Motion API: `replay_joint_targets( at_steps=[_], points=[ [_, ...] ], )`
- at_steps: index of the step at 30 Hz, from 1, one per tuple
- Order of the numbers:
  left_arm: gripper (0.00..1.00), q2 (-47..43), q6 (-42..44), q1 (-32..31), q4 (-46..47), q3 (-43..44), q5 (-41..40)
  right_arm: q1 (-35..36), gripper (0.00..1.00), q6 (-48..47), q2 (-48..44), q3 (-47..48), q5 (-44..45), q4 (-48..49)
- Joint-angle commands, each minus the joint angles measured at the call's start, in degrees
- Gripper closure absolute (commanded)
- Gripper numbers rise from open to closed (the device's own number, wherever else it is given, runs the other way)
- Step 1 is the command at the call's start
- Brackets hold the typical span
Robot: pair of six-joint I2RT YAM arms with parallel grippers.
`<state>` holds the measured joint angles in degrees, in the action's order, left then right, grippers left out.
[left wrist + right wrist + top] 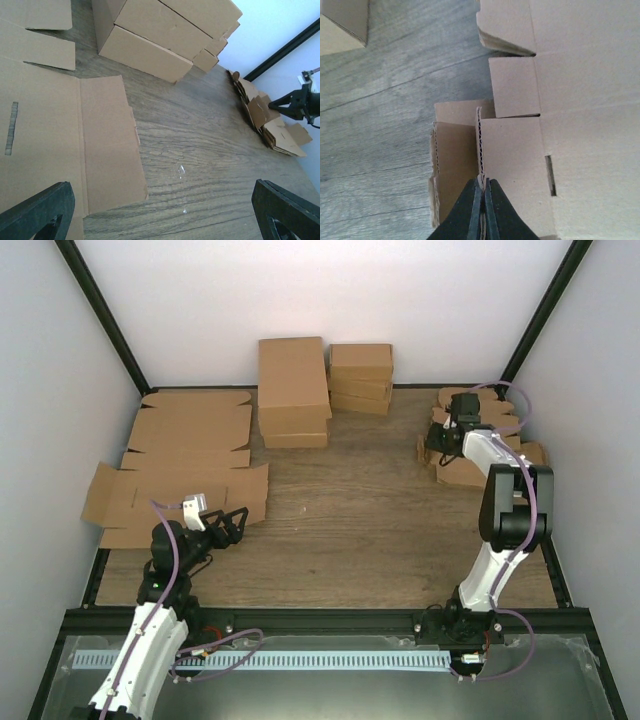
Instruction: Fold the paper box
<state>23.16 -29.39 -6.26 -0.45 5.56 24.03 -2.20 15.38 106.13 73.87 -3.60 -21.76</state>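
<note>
The paper box (pixel 520 150) is a small flat brown die-cut piece with side flaps and a slot. It lies on top of a pile of similar pieces (pixel 470 475) at the back right of the table, and that pile (pixel 270 125) also shows in the left wrist view. My right gripper (pixel 482 187) is shut on the corrugated edge of one of its flaps, which stands upright between the fingers. In the top view the right gripper (pixel 432 445) sits at the pile's left side. My left gripper (pixel 225 525) hangs open and empty over the wood at front left, its fingertips (pixel 50 210) wide apart.
Large flat cardboard sheets (pixel 190 440) cover the left side of the table, one edge (pixel 110 140) just ahead of the left gripper. Folded brown boxes are stacked at the back centre (pixel 293 390) with a smaller stack (pixel 360 375) beside them. White walls enclose the table.
</note>
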Motion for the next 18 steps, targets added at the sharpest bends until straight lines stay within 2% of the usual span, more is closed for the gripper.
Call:
replay_joint_targets(
  at_steps=[1,7,14,18],
  points=[
    [0.0,0.06,1.0,-0.07,1.66,0.07,-0.46,-0.59,0.99,-1.28,-5.44,2.92,1.01,-3.3],
    [0.0,0.19,1.01,-0.07,1.61,0.14,-0.32,-0.53,0.99,-1.67,-12.54,4.13,4.88,-9.85],
    [0.0,-0.33,1.05,-0.07,1.07,0.1,-0.2,2.55,0.99,2.46,-29.36,-1.34,-0.17,-13.01],
    [0.0,-0.47,1.18,-0.06,0.56,0.09,1.03,6.97,0.99,5.63,-36.63,-4.55,-8.67,-14.68]
  ],
)
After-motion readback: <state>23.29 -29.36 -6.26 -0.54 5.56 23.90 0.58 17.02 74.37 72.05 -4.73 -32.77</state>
